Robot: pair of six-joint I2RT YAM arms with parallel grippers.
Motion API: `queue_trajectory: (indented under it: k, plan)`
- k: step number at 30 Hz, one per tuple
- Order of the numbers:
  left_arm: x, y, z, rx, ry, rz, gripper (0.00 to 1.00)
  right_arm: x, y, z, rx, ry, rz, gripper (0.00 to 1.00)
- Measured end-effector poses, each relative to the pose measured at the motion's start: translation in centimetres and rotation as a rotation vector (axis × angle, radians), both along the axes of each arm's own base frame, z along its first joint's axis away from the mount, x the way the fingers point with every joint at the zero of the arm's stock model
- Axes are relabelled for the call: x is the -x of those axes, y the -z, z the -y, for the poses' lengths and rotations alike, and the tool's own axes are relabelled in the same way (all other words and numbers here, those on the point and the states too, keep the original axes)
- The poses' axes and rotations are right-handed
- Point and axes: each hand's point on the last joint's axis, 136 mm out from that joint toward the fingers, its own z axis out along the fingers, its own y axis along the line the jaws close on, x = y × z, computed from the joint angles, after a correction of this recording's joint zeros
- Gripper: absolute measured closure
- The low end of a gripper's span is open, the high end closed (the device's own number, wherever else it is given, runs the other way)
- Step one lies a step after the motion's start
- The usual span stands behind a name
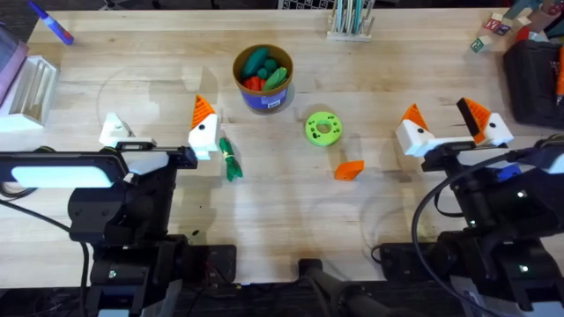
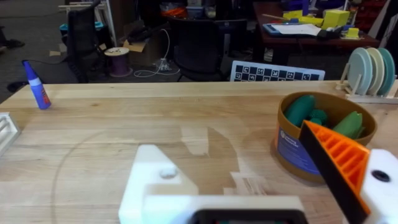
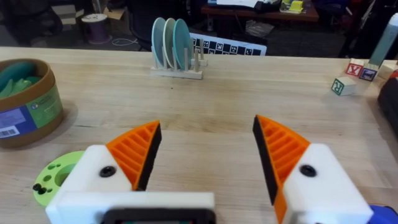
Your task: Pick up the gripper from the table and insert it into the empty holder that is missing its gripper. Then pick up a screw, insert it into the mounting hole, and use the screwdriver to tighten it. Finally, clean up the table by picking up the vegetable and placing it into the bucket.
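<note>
The loose orange wedge (image 1: 349,169) lies on the surface near the lime disc (image 1: 322,129). The dark-green vegetable (image 1: 230,159) lies just beside the left fingers (image 1: 157,135), which are spread wide. The right fingers (image 1: 447,126) are also spread wide, holding nothing.

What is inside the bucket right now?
The bucket holds green toy vegetables plus something red-orange. Whatever lies beneath them, and the bucket's floor, is covered.

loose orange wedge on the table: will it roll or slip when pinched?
The orange wedge looks flat-sided, so it probably won't roll. Small and plastic, likely light and stiff; a nudge may slide it on the smooth table. Its tapered faces could squirt out of a pinch.
</note>
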Motion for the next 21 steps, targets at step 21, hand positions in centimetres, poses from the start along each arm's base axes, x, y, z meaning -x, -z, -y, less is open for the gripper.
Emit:
queue_trajectory:
  k: [21]
  plan:
    - [2.4, 0.6, 0.7, 0.079, 0.030, -0.315, 0.015, 1.8, 1.0, 0.2, -0.101, 0.031, -0.199, 0.093]
